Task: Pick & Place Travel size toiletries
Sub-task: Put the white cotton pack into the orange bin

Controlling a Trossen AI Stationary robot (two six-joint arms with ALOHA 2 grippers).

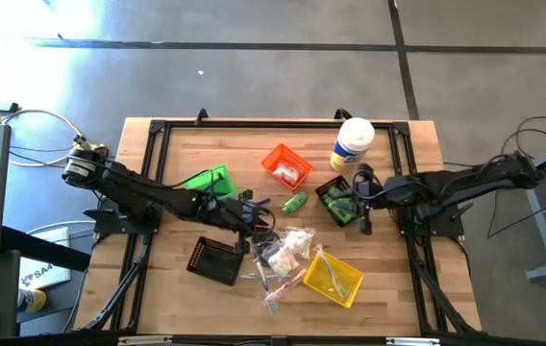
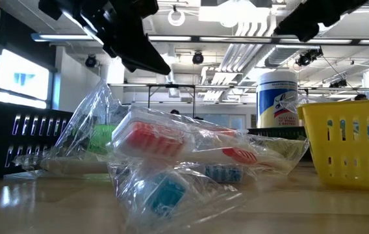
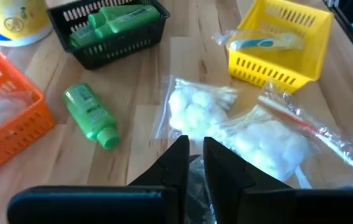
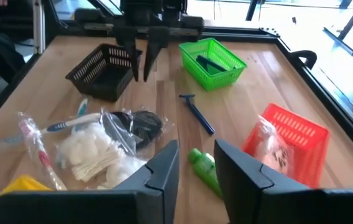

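Toiletries are lying scattered around the middle of the high view: a green mini bottle (image 1: 294, 202) is resting on its side on bare wood just right of centre, and a heap of clear-wrapped packets (image 1: 287, 252) with white cotton inside is sitting below it, toward the lower centre. More green tubes are lying in the black bin (image 1: 336, 202) at centre right, a white packet is sitting in the orange bin (image 1: 285, 165) above centre, and a wrapped toothbrush is lying in the yellow bin (image 1: 335, 277) at lower right.

Coming in from the left edge, the left arm is stretching low across the table, and the left gripper (image 1: 257, 223) is hanging just left of the packet heap. In its wrist view its fingers (image 3: 178, 167) are standing nearly together with only a thin slit between them, holding nothing, right above the crinkled wrap. The right arm is reaching in from the right edge, and the right gripper (image 1: 365, 213) is hovering at the right rim of the black bin, its fingers (image 4: 164, 163) parted and empty, pointing toward the green bottle.

Bare wood is lying open around the bottle, between the orange bin, the black bin and the heap. A second black bin (image 1: 215, 259) at lower left and a green bin (image 1: 210, 181) at left are flanking the left arm. A white canister (image 1: 352, 144) is standing near the table's top edge, upper right.
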